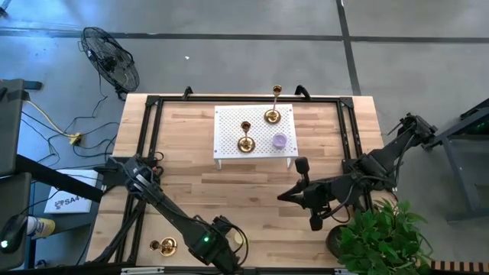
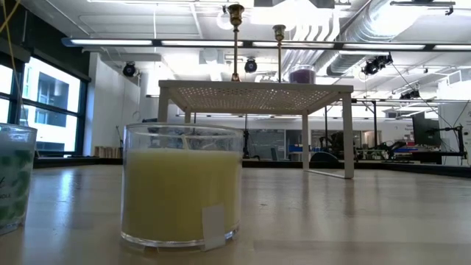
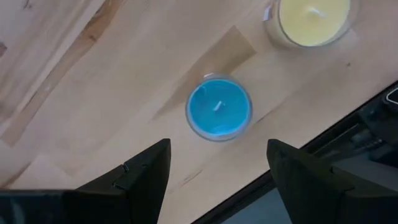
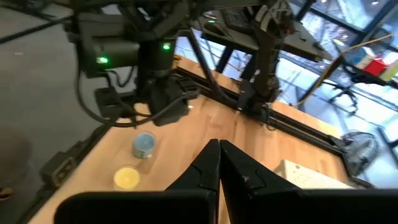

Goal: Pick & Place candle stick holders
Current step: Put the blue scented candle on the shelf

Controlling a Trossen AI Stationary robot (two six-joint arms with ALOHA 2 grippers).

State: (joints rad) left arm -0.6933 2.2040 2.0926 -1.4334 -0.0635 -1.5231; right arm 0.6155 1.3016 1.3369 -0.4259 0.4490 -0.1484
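Observation:
Two gold candle stick holders (image 1: 245, 142) (image 1: 272, 114) stand upright by their round bases on a white perforated stand (image 1: 229, 126) at the table's far middle. They also show in the low view (image 2: 235, 37) (image 2: 279, 48). A third gold holder (image 1: 163, 245) stands on the table at the near left. My left gripper (image 1: 221, 249) is open near the table's near edge, above a blue candle (image 3: 219, 107), touching nothing. My right gripper (image 1: 286, 195) is shut and empty right of the table's middle, its fingers (image 4: 219, 168) pointing toward the left arm.
A purple candle (image 1: 280, 140) sits on the stand. A yellow candle in a glass (image 2: 180, 188) stands by the blue candle near the table's near edge (image 3: 311, 18). A patterned glass (image 2: 13, 177) stands beside it. A potted plant (image 1: 382, 237) is at the near right.

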